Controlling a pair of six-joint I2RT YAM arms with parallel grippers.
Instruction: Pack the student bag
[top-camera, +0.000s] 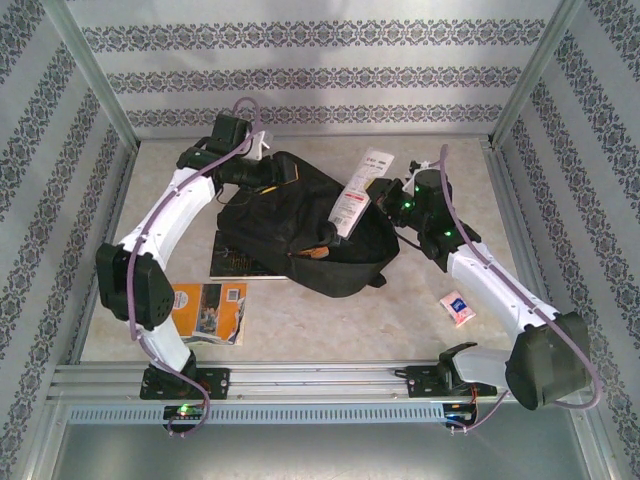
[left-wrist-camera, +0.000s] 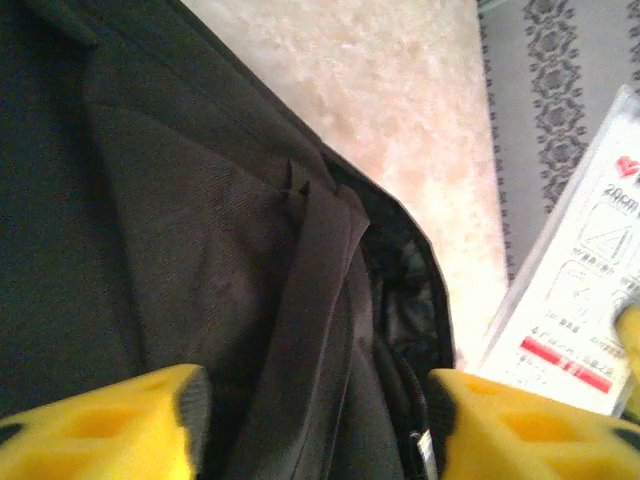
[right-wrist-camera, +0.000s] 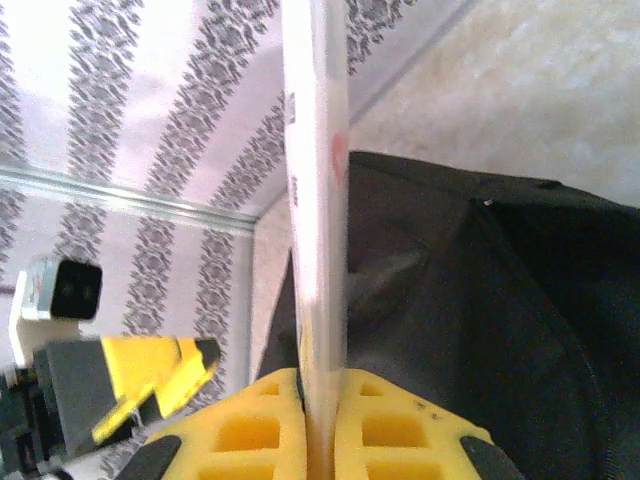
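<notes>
The right gripper (right-wrist-camera: 322, 400) is clamped on a flat white packet (top-camera: 358, 190), its long axis slanting down toward the student bag (top-camera: 300, 235) – mid-table, just left of those fingers. The left gripper (left-wrist-camera: 320, 420) sits at the bag's far corner – fingers apart, astride a strap (left-wrist-camera: 320, 260).

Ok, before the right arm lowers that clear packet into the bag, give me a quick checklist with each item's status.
1. Right gripper shut on the clear packet: ok.
2. Packet's lower end over the student bag: ok.
3. Bag mouth open: ok, a narrow gap shows beside the left gripper.
4. Left gripper gripping the bag fabric: no; fabric lies between its fingers.
5. Packet lined up with the mouth: cannot tell.
</notes>
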